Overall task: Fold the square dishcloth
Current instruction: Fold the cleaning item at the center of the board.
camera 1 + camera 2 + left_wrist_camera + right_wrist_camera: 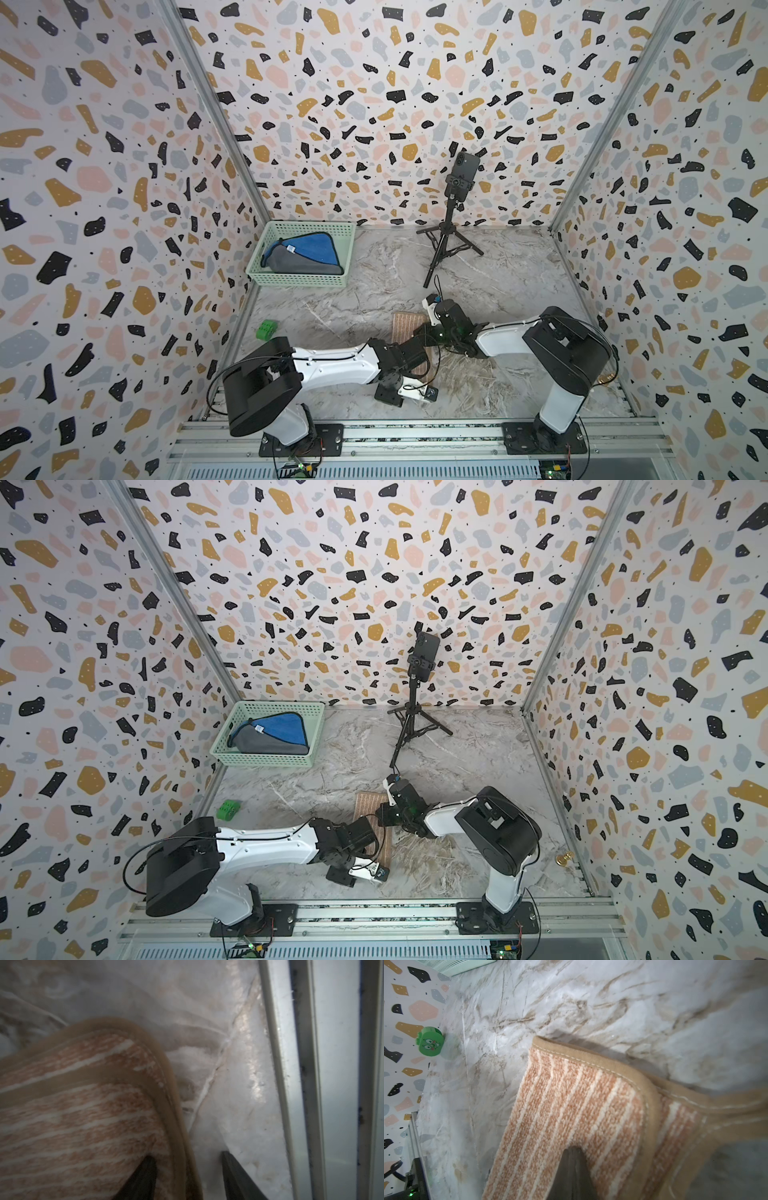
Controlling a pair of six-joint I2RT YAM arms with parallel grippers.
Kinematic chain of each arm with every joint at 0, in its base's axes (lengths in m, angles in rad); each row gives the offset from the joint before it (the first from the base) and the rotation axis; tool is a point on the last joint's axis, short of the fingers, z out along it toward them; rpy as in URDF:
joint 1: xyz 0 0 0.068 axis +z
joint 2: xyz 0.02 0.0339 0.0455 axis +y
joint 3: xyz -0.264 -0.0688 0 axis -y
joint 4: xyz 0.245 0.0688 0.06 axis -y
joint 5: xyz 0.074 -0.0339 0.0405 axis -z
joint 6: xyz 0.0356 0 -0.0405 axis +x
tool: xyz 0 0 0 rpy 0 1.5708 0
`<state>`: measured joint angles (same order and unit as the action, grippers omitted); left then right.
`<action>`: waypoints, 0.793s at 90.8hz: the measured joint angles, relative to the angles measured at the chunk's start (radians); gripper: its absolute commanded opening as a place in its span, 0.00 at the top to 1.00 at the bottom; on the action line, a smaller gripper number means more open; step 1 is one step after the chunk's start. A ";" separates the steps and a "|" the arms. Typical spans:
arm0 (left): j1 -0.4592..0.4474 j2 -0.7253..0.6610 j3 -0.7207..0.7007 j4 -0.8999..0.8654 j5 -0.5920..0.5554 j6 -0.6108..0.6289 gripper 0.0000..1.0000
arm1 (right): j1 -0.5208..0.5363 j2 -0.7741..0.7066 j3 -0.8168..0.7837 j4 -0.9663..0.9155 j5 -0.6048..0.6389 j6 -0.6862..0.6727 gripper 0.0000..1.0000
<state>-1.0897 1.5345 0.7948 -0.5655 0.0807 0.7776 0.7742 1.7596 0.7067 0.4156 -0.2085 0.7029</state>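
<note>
While R jaws pinch the folded dishcloth (pixel 571 1105), L jaws stand apart astride its hem.

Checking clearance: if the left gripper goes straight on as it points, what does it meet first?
Probably the tan hem of the orange-striped dishcloth, lying between the left gripper's open jaws, or the grey marble tabletop beside it; depth is blurred.

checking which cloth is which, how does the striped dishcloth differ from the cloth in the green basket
Colour: the striped dishcloth is orange and cream, tan-edged; the basket cloth is blue and grey. Place: the striped dishcloth lies on the marble table; the basket cloth sits in the green basket. Shape: striped dishcloth a narrow rectangle, basket cloth roughly triangular. Both look folded.
</note>
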 measured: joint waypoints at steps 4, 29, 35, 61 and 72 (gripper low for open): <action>0.000 0.003 0.003 0.005 -0.010 0.005 0.79 | -0.001 -0.016 -0.011 -0.011 0.005 -0.006 1.00; 0.000 -0.013 0.002 0.007 -0.051 0.029 1.00 | 0.011 -0.098 -0.030 -0.077 -0.035 -0.057 1.00; 0.000 -0.034 0.000 -0.018 -0.056 0.033 1.00 | 0.026 -0.102 -0.016 -0.093 -0.048 -0.071 1.00; 0.000 -0.195 0.000 -0.145 -0.035 0.047 1.00 | 0.114 -0.026 0.114 -0.126 -0.127 -0.105 1.00; 0.000 -0.245 0.000 -0.192 -0.037 0.050 1.00 | 0.162 0.016 0.119 -0.154 -0.146 -0.105 1.00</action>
<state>-1.0893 1.2892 0.7952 -0.7570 0.0437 0.8272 0.9363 1.7756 0.8257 0.2611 -0.3550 0.5980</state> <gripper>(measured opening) 0.050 0.040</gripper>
